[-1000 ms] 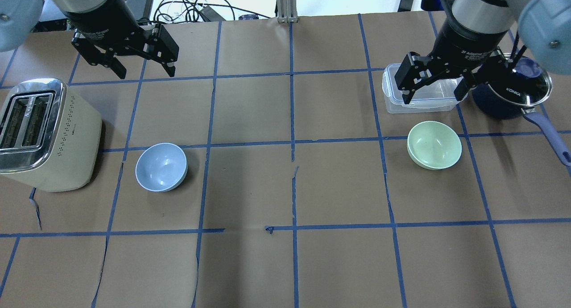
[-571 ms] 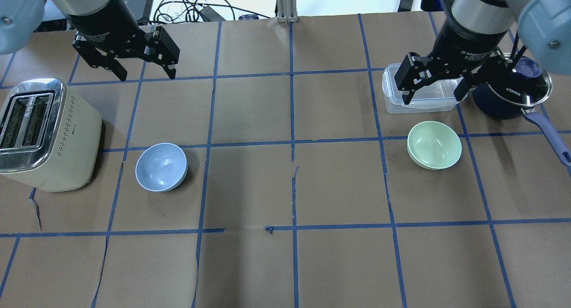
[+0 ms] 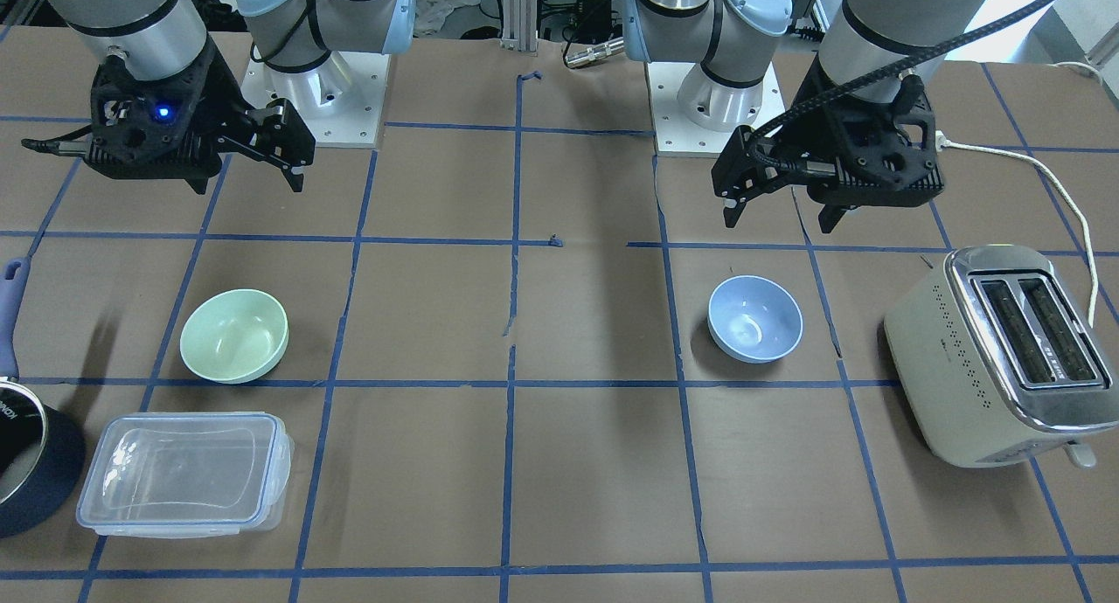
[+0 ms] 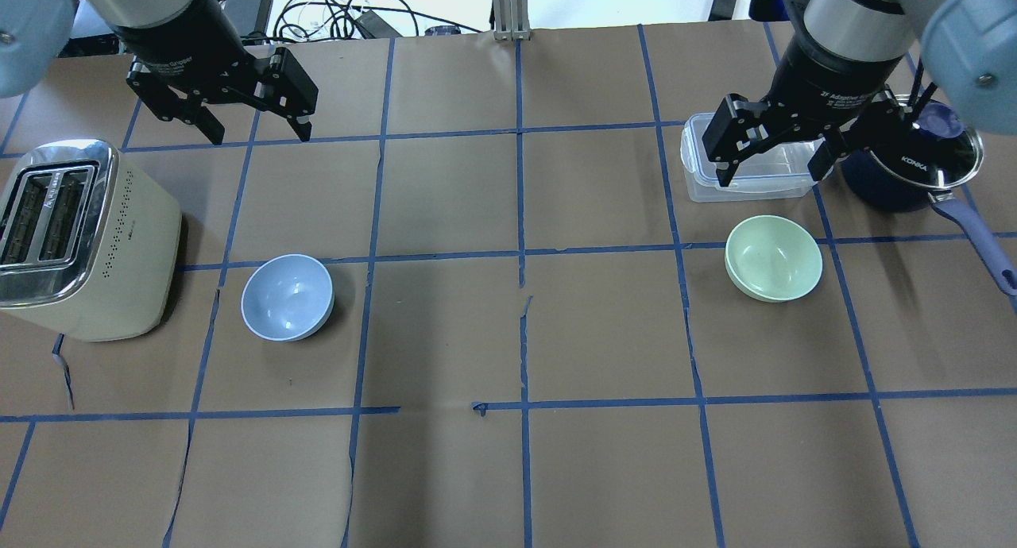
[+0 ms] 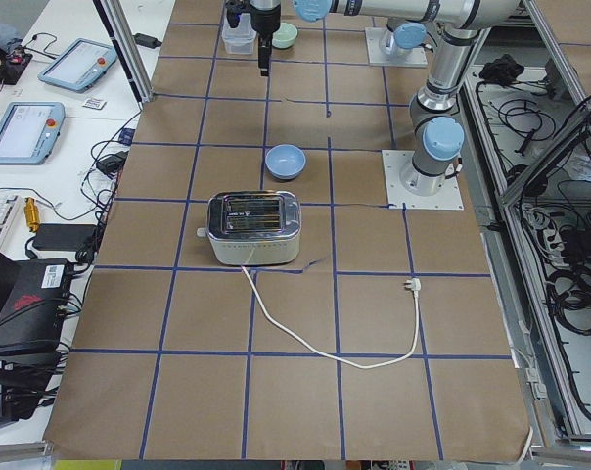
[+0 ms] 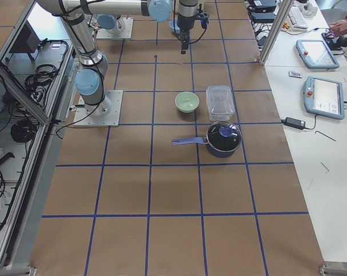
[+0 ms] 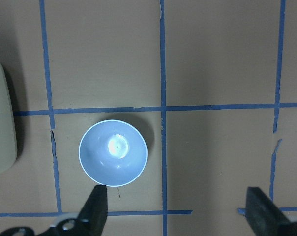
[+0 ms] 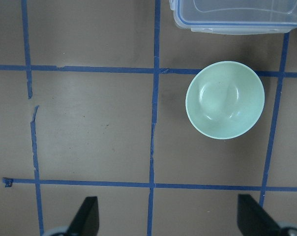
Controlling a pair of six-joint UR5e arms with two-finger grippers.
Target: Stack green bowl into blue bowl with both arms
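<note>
Approach step. Left hand [image 4: 260, 135], right hand [image 4: 769, 175]: released, empty. Likely next: left hand lowers onto blue bowl rim.

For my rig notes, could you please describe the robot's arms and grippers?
The left arm and right arm are silver-grey tubes with light blue joint caps. The left gripper and right gripper are black and skeletal, with white lettering on the collar. A black braided cable runs to the left gripper; a blue light glows on the right one.
</note>
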